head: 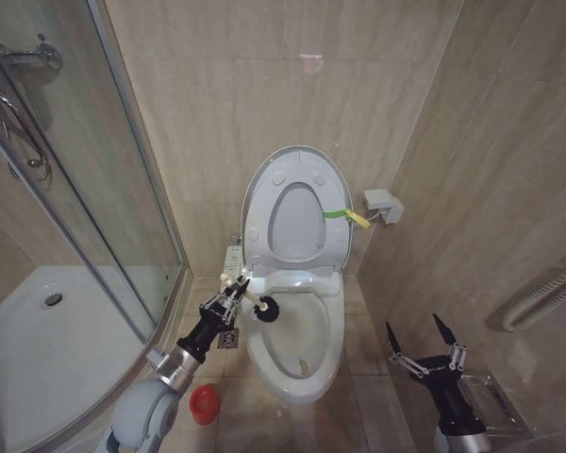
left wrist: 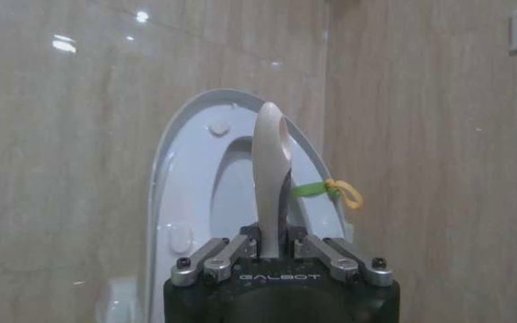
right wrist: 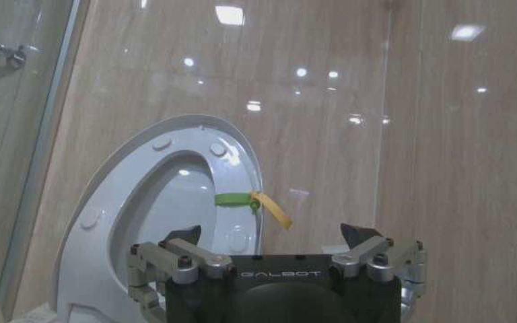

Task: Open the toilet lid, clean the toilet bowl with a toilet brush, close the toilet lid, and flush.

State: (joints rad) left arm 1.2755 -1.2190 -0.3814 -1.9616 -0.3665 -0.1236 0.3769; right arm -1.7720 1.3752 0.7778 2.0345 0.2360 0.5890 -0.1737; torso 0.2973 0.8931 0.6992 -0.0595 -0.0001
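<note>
Between the fingers of the left tool (head: 238, 293) sits the thin pale handle of the toilet brush (head: 260, 306), and the tool is clamped on it. From the left tool the brush reaches toward the robot's right, and its dark round bristle head hangs just over the near left rim of the white ceramic oval toilet bowl (head: 298, 377). I cannot tell if the bristles touch the rim. In the left wrist view the same tool (left wrist: 274, 259) grips the pale handle (left wrist: 272, 182), which rises straight up out of the closed fingers.

Beyond the left tool, the large glossy white oval toilet lid (head: 264, 179) stands upright against the beige tiled wall (head: 217, 85), with the white seat ring (head: 328, 222) lifted against it, so the bowl is open. Small round bumpers show on the underside of the lid. A green band with a yellow tag (head: 347, 216) hangs at the right edge of the seat ring, and a small white box (head: 382, 205) is fixed on the wall just beside it.

Below the left arm, on the tiled floor (head: 363, 396), stands the red round cup holder (head: 204, 403), well apart from the brush head. To the left of this arm is the glass shower door (head: 75, 217) with the curved white shower tray (head: 38, 349).

The right tool (head: 421, 335) hovers to the right of the bowl, near the side wall, with its dark fingers spread wide apart and nothing between them. The right wrist view shows this tool (right wrist: 272, 235) in the same state, facing the raised lid (right wrist: 106, 195).
</note>
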